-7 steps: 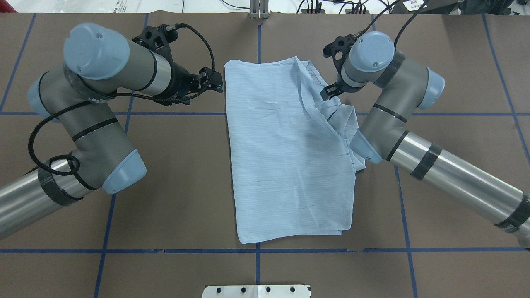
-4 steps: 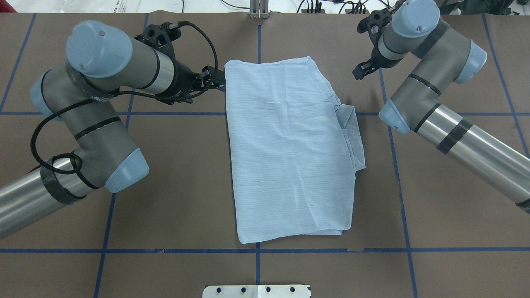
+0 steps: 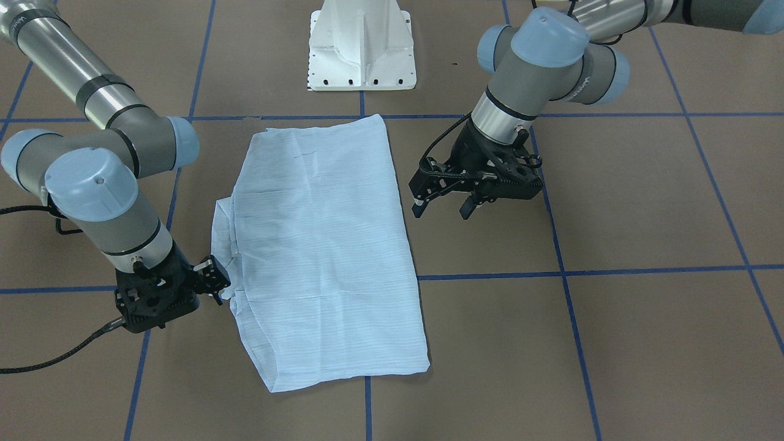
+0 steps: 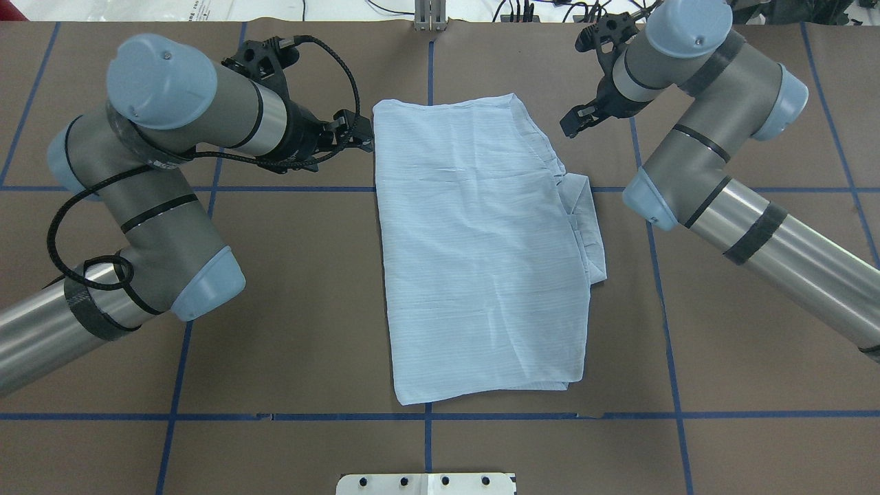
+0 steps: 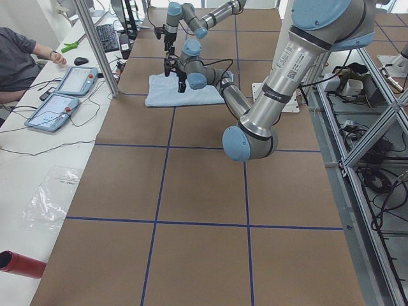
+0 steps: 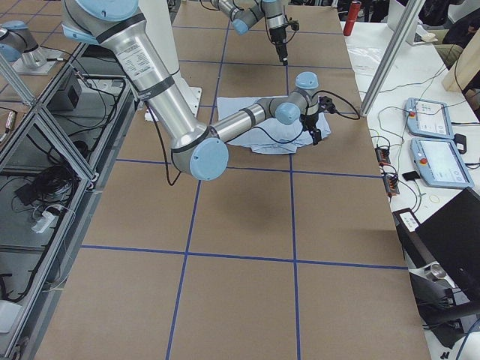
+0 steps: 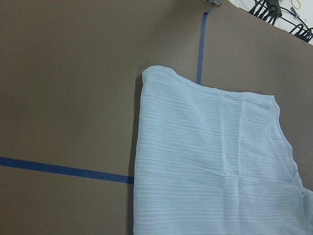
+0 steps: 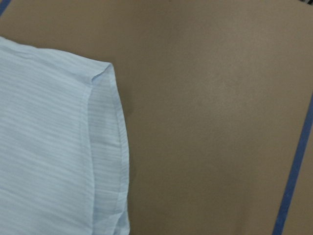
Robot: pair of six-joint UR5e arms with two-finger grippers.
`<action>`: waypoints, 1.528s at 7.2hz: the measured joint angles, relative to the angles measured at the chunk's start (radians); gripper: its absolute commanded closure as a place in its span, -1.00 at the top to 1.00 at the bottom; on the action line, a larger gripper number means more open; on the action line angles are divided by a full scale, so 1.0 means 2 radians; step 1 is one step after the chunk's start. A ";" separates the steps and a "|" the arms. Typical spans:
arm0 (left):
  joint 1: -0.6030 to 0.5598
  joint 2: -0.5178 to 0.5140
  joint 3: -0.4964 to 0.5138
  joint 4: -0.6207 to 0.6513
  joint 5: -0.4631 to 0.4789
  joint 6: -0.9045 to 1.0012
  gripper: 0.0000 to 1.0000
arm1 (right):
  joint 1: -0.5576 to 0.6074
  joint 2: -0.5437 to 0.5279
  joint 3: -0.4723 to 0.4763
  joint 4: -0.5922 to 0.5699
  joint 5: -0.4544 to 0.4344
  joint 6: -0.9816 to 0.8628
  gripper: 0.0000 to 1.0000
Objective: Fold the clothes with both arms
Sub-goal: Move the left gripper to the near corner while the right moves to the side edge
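I see the shirt (image 4: 481,254) lying folded flat on the counter (image 4: 302,309), between my two pincers. The front-facing view shows the left pincer (image 3: 441,212) spread, just beside the shirt's edge; the overhead view hides this gap. The right pincer (image 4: 574,122) is spread too, apart from the shirt; its wrist view shows only a shirt corner.

Shirt (image 4: 481,247): thin woven cloth, matt, softly creased. Worktop (image 4: 309,309): matt brown paper-like sheet; blue tape lines (image 4: 206,416) smooth. Left arm (image 4: 41,330), right arm (image 4: 811,265): shiny brushed metal tubes, matt grey housings, smooth light-blue plastic caps. Left hand (image 3: 441,211), right hand (image 3: 215,280): matt black plastic. Cable (image 4: 62,220): braided black. Pedestal base (image 3: 362,49): glossy white.
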State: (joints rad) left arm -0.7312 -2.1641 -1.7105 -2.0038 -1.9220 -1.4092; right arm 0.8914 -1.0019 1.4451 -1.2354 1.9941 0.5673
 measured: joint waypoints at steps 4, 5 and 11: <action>0.121 0.037 -0.062 0.010 -0.003 -0.119 0.98 | -0.008 -0.094 0.140 -0.053 0.060 0.090 1.00; 0.168 0.038 -0.066 0.011 0.024 -0.162 0.98 | -0.009 -0.107 0.159 -0.061 0.070 0.112 1.00; 0.266 0.035 -0.036 0.038 0.081 -0.240 0.72 | -0.020 -0.150 0.211 -0.062 0.082 0.148 1.00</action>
State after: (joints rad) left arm -0.1989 -2.0943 -1.7831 -1.9279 -1.7595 -1.8885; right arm 0.8511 -1.3019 1.8680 -1.3593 2.1588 0.8624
